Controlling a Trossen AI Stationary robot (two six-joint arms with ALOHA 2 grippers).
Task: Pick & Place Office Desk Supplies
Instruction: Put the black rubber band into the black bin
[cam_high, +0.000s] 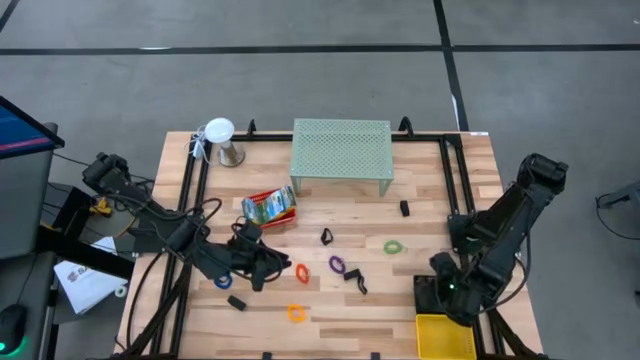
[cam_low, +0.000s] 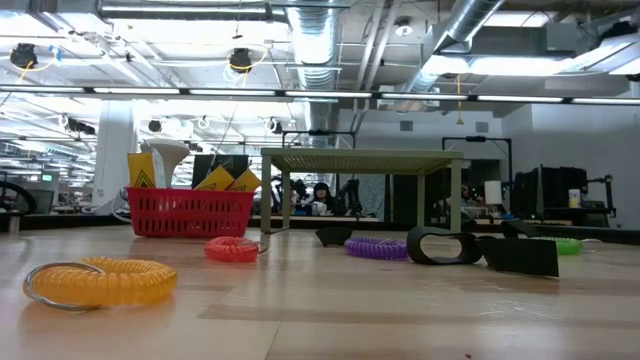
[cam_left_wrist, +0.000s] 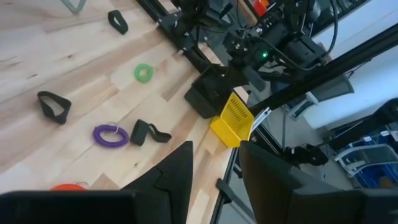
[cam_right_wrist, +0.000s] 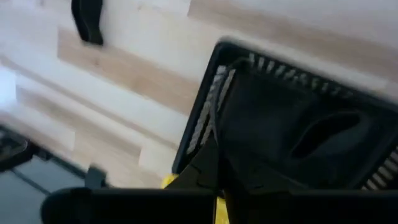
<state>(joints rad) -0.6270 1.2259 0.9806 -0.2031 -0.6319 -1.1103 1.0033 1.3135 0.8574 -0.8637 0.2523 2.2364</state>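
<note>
Left gripper (cam_high: 268, 272): your jaws stand apart, holding nothing, above the wooden table (cam_high: 420, 200), near the red loop (cam_high: 301, 271).
Right gripper (cam_high: 447, 290): clenched over your black tray (cam_right_wrist: 298, 130).

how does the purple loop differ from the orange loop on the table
The purple loop lies mid-table beside a black clip; the orange loop lies alone nearer the front edge. In the low view the orange loop carries a metal ring, and none shows on the purple loop. Both are coiled elastic loops lying flat.
</note>
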